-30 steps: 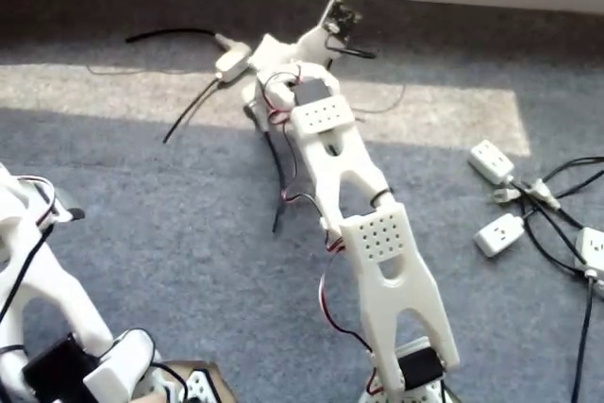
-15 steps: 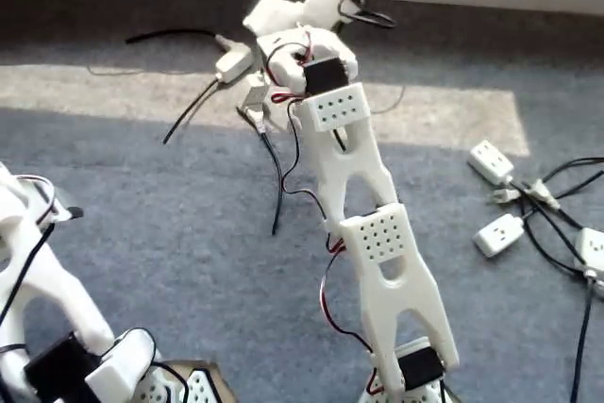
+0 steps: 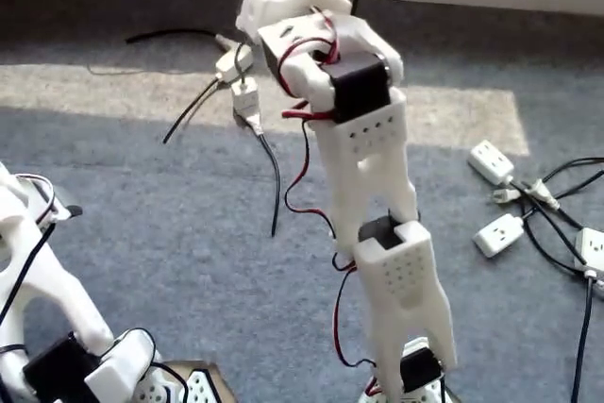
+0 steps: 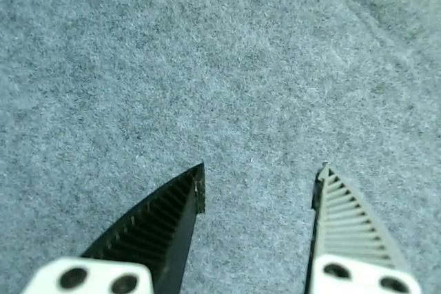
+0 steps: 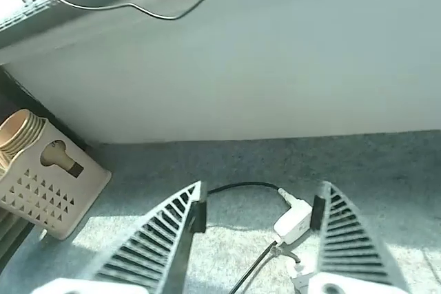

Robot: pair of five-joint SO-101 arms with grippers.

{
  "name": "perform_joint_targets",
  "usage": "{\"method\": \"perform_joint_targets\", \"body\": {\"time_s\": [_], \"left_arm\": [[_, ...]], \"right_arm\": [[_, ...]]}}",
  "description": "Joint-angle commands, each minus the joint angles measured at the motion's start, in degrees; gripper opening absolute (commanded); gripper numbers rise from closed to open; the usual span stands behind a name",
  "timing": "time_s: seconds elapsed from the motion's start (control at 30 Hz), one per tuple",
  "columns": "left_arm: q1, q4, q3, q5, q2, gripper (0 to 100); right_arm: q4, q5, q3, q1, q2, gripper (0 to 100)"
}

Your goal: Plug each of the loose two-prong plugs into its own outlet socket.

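My right arm is rising off the carpet. A second ago it was lying stretched low over an outlet block; now its elbow is folding up and the right gripper is tilting toward the wall. Its jaws are standing wide, holding nothing. Just past their tips a white outlet block on a black cord is lying on the carpet, with a second block, a plug seated in it, just nearer the jaws. A cluster of outlet sockets is sitting well apart from them. The left gripper is hanging wide open over carpet.
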State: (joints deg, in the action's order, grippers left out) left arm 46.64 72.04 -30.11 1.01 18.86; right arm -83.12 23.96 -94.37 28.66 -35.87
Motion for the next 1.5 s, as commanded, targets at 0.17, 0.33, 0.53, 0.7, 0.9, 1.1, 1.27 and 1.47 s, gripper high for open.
{"method": "perform_joint_targets", "body": {"time_s": [0.17, 0.33, 0.53, 0.7, 0.9, 1.1, 1.27, 1.47], "left_arm": [[0.66, -0.18, 0.40, -0.26, 0.75, 26], [0.75, -0.18, 0.40, -0.26, 0.75, 26], [0.04, 0.79, 0.40, -0.09, 0.75, 26], [-7.69, 7.30, 0.84, 0.09, 0.84, 26], [-18.77, 12.31, 0.31, 0.79, 0.84, 26], [-30.46, 7.03, -6.90, 10.64, 0.84, 26], [-34.15, -3.43, -14.90, 12.66, 0.84, 26], [-33.54, -10.99, -18.15, 12.66, 0.84, 26]], "right_arm": [[-10.15, -2.11, -6.99, -11.82, 22.46, 23.8], [-15.52, -2.20, -6.90, -29.14, 32.13, 23.8], [-18.07, -12.22, 1.19, -50.95, 36.62, 23.8], [-17.89, -25.41, 20.35, -57.71, 36.26, 23.8], [-17.89, -30.07, 42.42, -64.40, 36.62, 23.8], [-17.89, -26.37, 62.02, -65.45, 36.70, 23.8], [-16.04, -12.13, 74.68, -63.78, 36.35, 23.8], [-5.58, -0.44, 90.68, -61.23, 36.35, 23.8]]}}
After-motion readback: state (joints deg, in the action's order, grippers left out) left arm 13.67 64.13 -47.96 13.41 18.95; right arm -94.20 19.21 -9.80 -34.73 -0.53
